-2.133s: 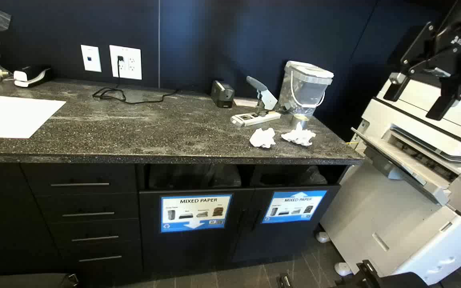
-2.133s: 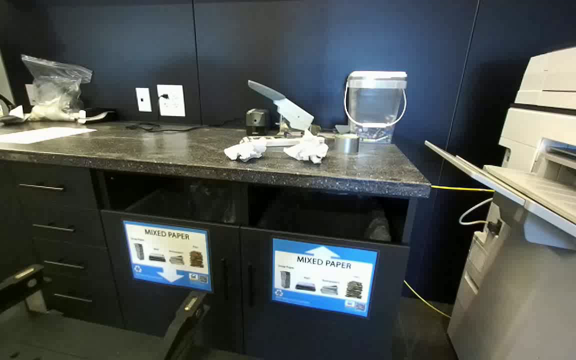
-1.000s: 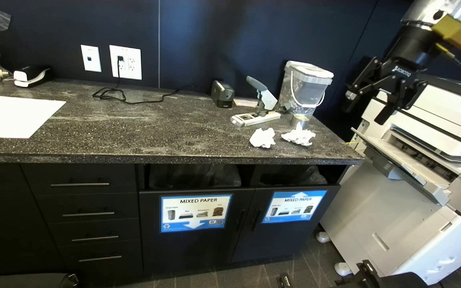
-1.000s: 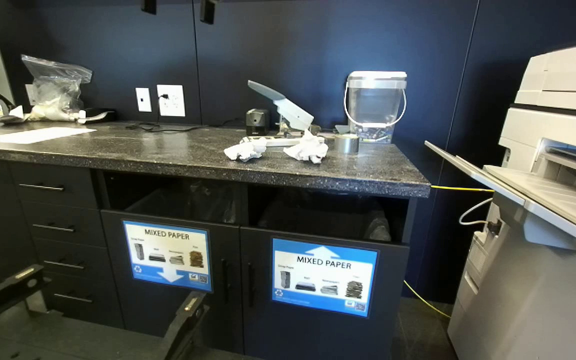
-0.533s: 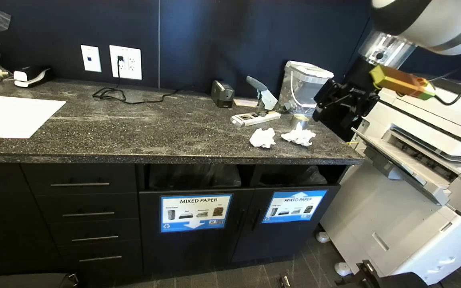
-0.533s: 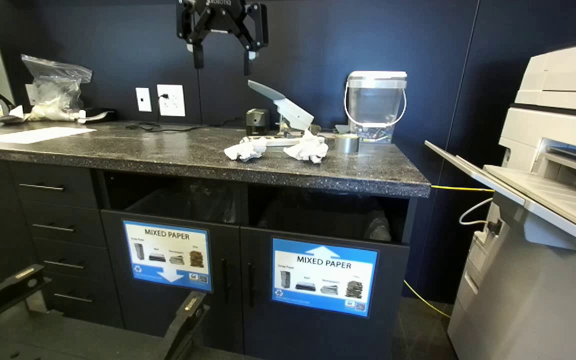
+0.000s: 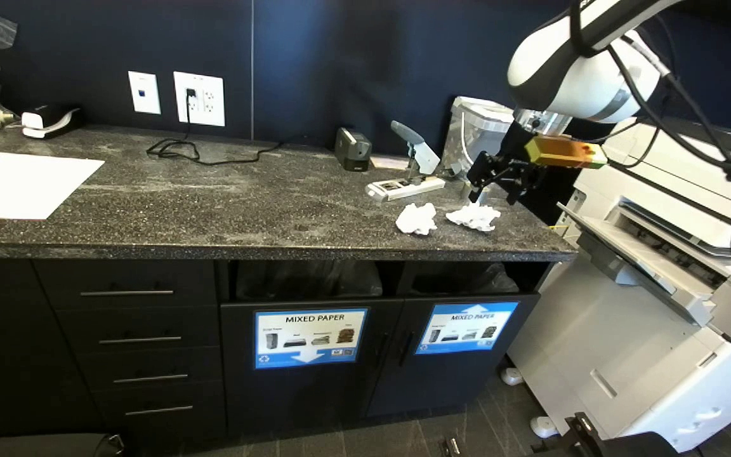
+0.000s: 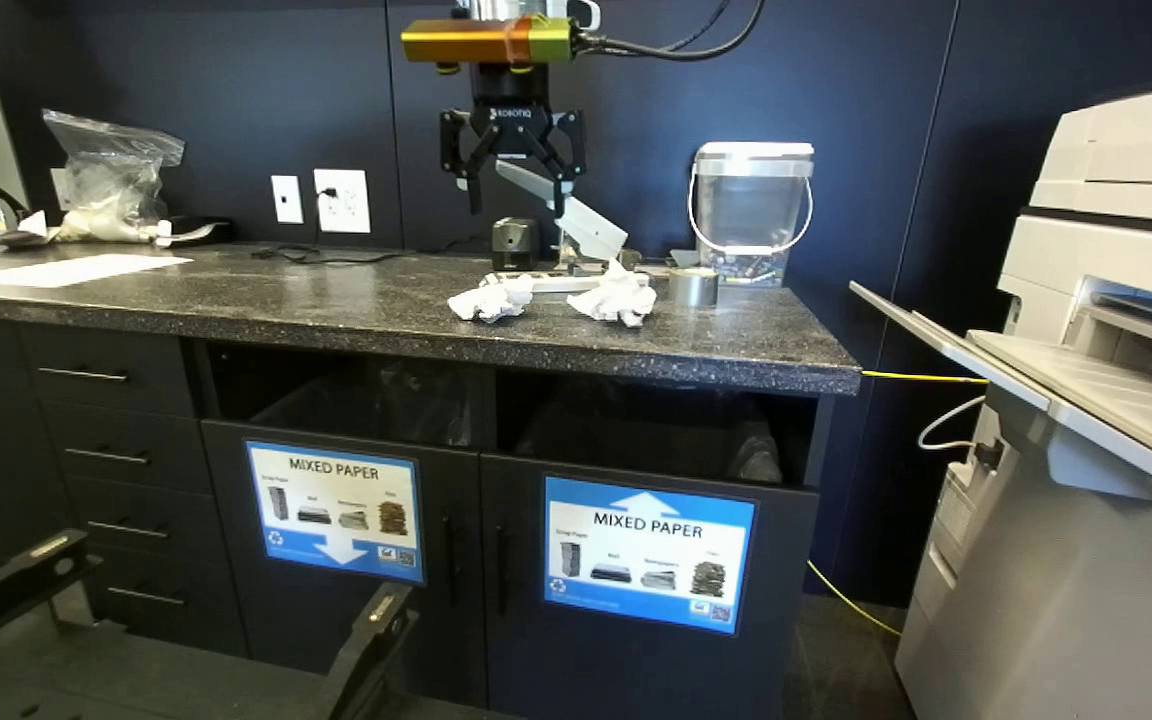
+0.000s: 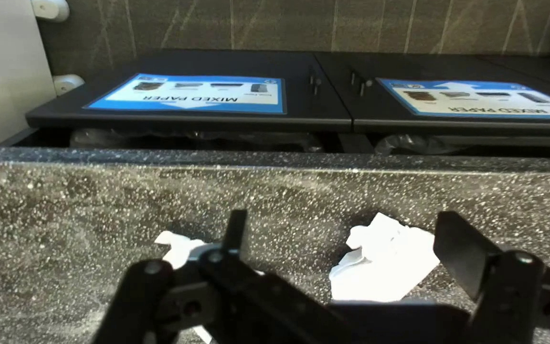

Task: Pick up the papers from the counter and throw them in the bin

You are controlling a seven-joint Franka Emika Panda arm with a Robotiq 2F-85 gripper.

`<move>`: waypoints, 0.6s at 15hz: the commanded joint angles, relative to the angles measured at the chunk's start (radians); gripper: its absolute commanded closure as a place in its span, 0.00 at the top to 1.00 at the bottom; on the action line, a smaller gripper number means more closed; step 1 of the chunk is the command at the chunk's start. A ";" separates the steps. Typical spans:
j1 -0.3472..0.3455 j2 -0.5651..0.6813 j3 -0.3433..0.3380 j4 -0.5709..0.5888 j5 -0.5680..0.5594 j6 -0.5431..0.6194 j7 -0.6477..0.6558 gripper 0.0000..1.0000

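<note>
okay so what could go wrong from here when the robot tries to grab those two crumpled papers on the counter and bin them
When lowered, the open pincer might bump the stapler, whose raised arm stands behind the papers in both exterior views. In the wrist view, the pincer hides part of one wad, which could get pushed instead of gripped. And the bin openings lie under the counter edge, so a wad might catch there and miss.

The end effector [image 9: 343, 229] is spread wide. One crumpled paper [image 9: 384, 263] shows between its black fingers [image 9: 461, 253]; a second paper [image 9: 180, 249] is partly hidden behind a finger. Both lie on the speckled surface [image 9: 89, 205].
</note>
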 commanded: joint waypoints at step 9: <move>-0.080 0.457 -0.014 0.516 -0.101 -0.021 -0.011 1.00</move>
